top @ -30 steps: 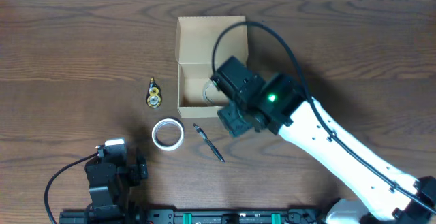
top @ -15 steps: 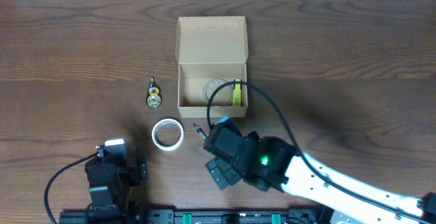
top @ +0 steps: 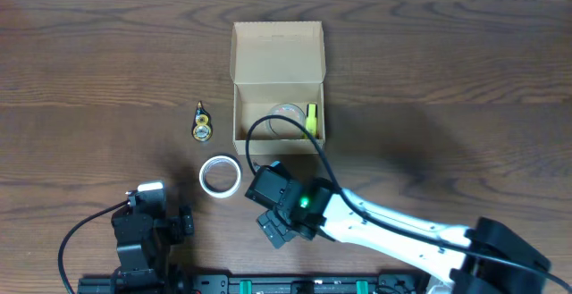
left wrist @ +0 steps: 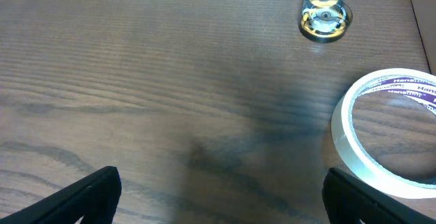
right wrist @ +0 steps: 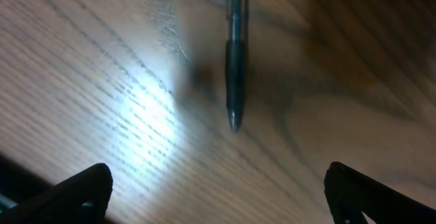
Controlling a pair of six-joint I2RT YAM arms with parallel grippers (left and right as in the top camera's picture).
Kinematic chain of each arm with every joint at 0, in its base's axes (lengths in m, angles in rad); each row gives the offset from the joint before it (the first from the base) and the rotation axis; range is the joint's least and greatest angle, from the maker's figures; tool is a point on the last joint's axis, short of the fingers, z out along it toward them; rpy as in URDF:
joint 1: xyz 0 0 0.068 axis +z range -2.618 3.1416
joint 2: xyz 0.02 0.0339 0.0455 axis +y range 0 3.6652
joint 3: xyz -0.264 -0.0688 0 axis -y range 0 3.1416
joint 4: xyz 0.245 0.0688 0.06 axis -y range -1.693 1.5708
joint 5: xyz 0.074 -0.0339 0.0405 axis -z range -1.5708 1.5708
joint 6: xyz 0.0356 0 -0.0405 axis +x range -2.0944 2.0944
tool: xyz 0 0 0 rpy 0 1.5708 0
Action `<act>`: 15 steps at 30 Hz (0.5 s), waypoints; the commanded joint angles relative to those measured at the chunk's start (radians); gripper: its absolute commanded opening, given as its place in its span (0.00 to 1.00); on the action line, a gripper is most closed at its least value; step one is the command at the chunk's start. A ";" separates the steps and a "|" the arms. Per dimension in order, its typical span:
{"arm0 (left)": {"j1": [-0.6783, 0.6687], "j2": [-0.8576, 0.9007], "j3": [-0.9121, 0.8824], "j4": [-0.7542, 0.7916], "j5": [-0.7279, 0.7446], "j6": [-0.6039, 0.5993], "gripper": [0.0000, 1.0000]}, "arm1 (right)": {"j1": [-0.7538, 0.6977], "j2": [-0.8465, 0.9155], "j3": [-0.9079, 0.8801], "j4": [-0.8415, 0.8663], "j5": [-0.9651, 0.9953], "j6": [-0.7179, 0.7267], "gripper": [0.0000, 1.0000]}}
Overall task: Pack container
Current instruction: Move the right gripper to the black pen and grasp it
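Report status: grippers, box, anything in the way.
Left gripper open, empty. Right gripper open, over pen. Box open, flap back. Nothing blocking pen.

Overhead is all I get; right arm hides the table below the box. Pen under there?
Observer: Yes. Right wrist view shows a dark pen lying flat on the table, tip pointing back at the camera.
Operator: Gripped?
Observer: No. The right jaws stand open at the frame's bottom corners, short of the pen tip.
Operator: Tape roll marked?
Observer: Left wrist view shows purple print inside the tape roll.
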 commanded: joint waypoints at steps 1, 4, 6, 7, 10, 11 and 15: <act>-0.004 -0.006 -0.023 -0.027 -0.021 -0.019 0.95 | 0.009 0.024 -0.004 0.026 0.007 -0.042 0.99; -0.004 -0.006 -0.023 -0.027 -0.021 -0.019 0.95 | 0.009 0.035 -0.004 0.063 0.007 -0.066 0.99; -0.004 -0.006 -0.023 -0.027 -0.021 -0.019 0.95 | 0.009 0.045 -0.004 0.091 0.008 -0.084 0.99; -0.004 -0.006 -0.023 -0.027 -0.021 -0.019 0.95 | 0.009 0.051 -0.004 0.101 0.008 -0.090 0.99; -0.004 -0.006 -0.023 -0.027 -0.021 -0.019 0.95 | 0.008 0.075 -0.004 0.126 0.015 -0.101 0.99; -0.004 -0.006 -0.023 -0.027 -0.021 -0.019 0.95 | 0.008 0.087 -0.004 0.134 0.015 -0.101 0.97; -0.004 -0.006 -0.023 -0.027 -0.021 -0.019 0.95 | 0.007 0.133 -0.004 0.151 0.015 -0.100 0.93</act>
